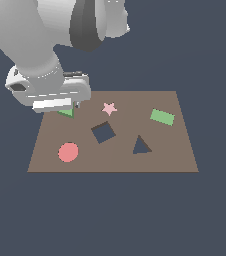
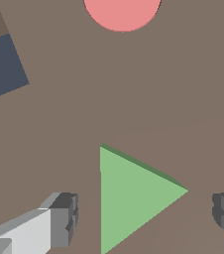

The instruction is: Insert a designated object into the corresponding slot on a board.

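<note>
The brown board (image 1: 115,160) lies flat on the dark blue ground. The green triangular block (image 2: 129,198) rests on it near the far corner on the exterior view's left, mostly hidden there under the robot's hand, with only a green corner (image 1: 67,113) showing. My gripper (image 2: 146,218) hangs just above it, open, one finger (image 2: 62,221) on each side of the block and apart from it. The triangular slot (image 1: 141,146) is a dark cut-out toward the exterior view's right of the board, far from the gripper.
A dark square cut-out (image 1: 103,132) sits mid-board and shows in the wrist view too (image 2: 2,67). A red disc (image 1: 68,152), a pink star (image 1: 109,108) and a green rectangle (image 1: 162,117) also lie on the board. The arm's bulk fills the exterior view's upper left.
</note>
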Controlling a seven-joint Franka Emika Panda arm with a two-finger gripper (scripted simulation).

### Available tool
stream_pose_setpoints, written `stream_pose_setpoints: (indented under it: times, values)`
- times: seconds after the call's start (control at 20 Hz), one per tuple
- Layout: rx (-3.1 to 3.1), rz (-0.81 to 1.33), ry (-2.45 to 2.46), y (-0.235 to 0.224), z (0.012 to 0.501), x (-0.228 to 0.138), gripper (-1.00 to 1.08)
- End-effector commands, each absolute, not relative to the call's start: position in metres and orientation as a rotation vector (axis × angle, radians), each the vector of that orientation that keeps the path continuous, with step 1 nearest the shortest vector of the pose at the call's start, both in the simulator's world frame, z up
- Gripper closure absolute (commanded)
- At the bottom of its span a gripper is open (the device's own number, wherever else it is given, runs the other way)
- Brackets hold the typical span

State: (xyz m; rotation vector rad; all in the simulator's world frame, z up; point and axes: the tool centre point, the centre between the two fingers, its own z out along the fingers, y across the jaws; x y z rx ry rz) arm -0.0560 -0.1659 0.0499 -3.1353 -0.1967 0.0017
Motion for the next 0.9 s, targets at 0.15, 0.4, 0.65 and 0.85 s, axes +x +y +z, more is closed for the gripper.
stream_pose_setpoints:
  times: [0.15, 0.4, 0.65, 0.85]
  values:
    - [-3.135, 0.002, -0.197, -0.166, 0.047, -0.056, -0.92]
    - [-3.135, 0.0, -0.199, -0.166, 0.033, -0.055, -0.92]
    - [-3.135, 0.0, -0.2, -0.166, 0.03, -0.055, 1.08]
    - [-3.135, 0.0, -0.2, -0.166, 0.03, -0.055, 1.08]
